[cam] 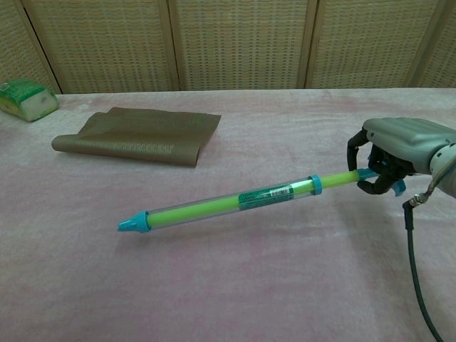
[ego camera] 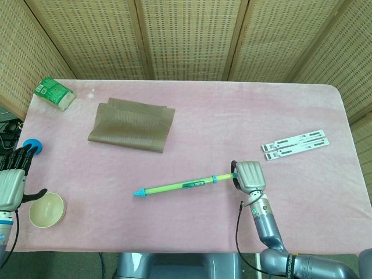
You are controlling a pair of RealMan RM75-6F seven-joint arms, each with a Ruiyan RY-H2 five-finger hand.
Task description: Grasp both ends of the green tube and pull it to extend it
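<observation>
Green tube (cam: 235,200) lies mid-bench, right hand (ego camera: 249,176) fingers (cam: 354,146) curled around its right end; left hand (ego camera: 11,180) fingers spread, holding nothing, far left. Looks light, rigid, slick plastic; the free blue tip (cam: 132,224) is probably the left hand's grip point.

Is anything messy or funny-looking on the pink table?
Mostly tidy. The green tube lies slanted, with only the right hand gripping one end; the blue-tipped end is free. The brown cloth is loosely folded.

A folded brown cloth (ego camera: 132,125) is laid far up-left of the right hand, a green packet (ego camera: 54,93) is set at the far corner beyond the left hand, a cream bowl (ego camera: 47,210) just beside the left hand, and white slotted strips (ego camera: 295,144) up-right of the right hand.
</observation>
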